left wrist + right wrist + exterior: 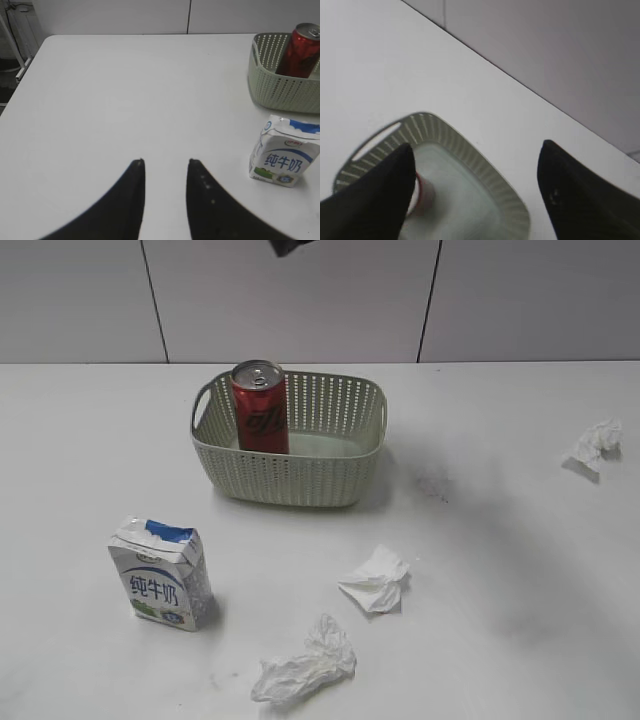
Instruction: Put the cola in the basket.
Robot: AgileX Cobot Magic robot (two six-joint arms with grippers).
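Note:
The red cola can stands upright inside the pale green basket, at its left end, with its silver top above the wall. It also shows in the left wrist view inside the basket. My right gripper is open and empty high above the basket; the can is partly hidden behind its left finger. Only a dark bit of that arm shows at the exterior view's top edge. My left gripper is open and empty over bare table, far left of the basket.
A white-and-blue milk carton stands at the front left, also in the left wrist view. Crumpled tissues lie at the front, the front middle and the far right. The table's left edge is near.

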